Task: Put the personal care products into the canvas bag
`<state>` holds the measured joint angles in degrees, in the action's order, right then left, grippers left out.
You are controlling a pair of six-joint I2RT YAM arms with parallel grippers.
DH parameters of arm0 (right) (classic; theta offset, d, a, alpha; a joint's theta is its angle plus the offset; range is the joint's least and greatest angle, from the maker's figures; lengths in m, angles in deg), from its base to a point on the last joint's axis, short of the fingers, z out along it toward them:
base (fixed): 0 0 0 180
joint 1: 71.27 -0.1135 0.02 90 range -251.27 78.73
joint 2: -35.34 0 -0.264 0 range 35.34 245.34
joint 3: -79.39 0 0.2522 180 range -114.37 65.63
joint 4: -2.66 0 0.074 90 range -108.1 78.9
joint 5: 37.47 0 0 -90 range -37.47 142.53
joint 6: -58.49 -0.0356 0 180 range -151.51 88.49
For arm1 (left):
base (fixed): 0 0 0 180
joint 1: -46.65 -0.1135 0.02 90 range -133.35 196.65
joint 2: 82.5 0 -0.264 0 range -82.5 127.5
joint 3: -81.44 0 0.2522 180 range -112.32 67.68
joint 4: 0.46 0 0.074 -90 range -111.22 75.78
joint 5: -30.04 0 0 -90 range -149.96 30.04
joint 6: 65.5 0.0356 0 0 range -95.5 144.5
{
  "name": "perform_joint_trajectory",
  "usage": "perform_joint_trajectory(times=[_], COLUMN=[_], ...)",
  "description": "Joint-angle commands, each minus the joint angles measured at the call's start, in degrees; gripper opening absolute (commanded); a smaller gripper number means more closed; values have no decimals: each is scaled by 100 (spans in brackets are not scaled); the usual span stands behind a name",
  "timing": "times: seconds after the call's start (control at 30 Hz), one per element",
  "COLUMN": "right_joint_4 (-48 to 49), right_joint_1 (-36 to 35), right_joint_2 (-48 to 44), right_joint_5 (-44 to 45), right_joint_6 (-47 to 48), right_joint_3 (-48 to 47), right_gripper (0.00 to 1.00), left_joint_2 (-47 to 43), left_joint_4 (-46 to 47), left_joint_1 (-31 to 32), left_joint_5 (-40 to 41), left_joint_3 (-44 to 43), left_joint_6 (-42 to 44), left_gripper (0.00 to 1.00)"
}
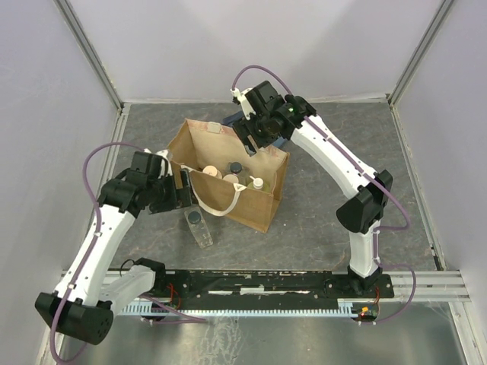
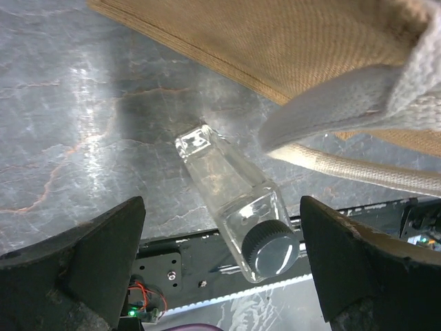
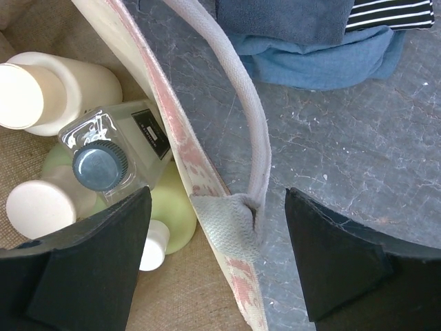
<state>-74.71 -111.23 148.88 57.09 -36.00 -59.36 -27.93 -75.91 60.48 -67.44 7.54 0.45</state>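
1. Near the near edge of the worktop, left of its middle, the left gripper (image 2: 222, 203) hangs with its two fingers spread wide and nothing in them.
2. Five little containers can be counted: two clear bottles, one yellow-green bottle, one cream bottle and one cream jar.
3. One clear bottle (image 2: 238, 214) is out on the worktop. It stands up straight, its long way up and down, with its dark cap (image 2: 272, 252) on top.
4. It shows between the two left fingers, lower than them and not touching them. It is just beside the near side of the canvas bag (image 1: 259, 205).
5. At the far rim of the bag, the right gripper (image 3: 217, 196) is wide too and holds nothing. One finger is inside the bag and one is outside. The bag wall and one cream handle (image 3: 234, 103) run between them.
6. Four containers are in the bag: the other clear bottle (image 3: 120, 138), the yellow-green bottle, the cream bottle and the cream jar (image 3: 76, 86).
7. The bag stands around the middle of the worktop. Some folded cloths lie just behind it, toward the far edge.
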Motion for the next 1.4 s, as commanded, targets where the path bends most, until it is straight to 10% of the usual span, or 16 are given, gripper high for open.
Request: perform_joint_trajectory(times=[0.0,0.53,0.77,1.0,1.37], right_joint_4=[104,16,-2,19,0], right_joint_1=[22,31,27,32,26], right_joint_2=[-52,76,119,189,403], right_joint_5=[142,299,309,292,202], right_joint_6=[8,82,110,116,162], right_joint_3=[-1,-1,-8,-45,-226], right_gripper=[86,86,86,83,81], left_joint_2=[222,564,570,419,131], left_joint_4=[342,517,614,519,-580], left_joint_1=[474,1129,1172,1173,1175], left_joint_5=[86,503,435,485,543], left_joint_3=[108,771,817,567,-660], left_joint_6=[-337,-603,-654,-790,-808], left_gripper=[100,96,64,4,3])
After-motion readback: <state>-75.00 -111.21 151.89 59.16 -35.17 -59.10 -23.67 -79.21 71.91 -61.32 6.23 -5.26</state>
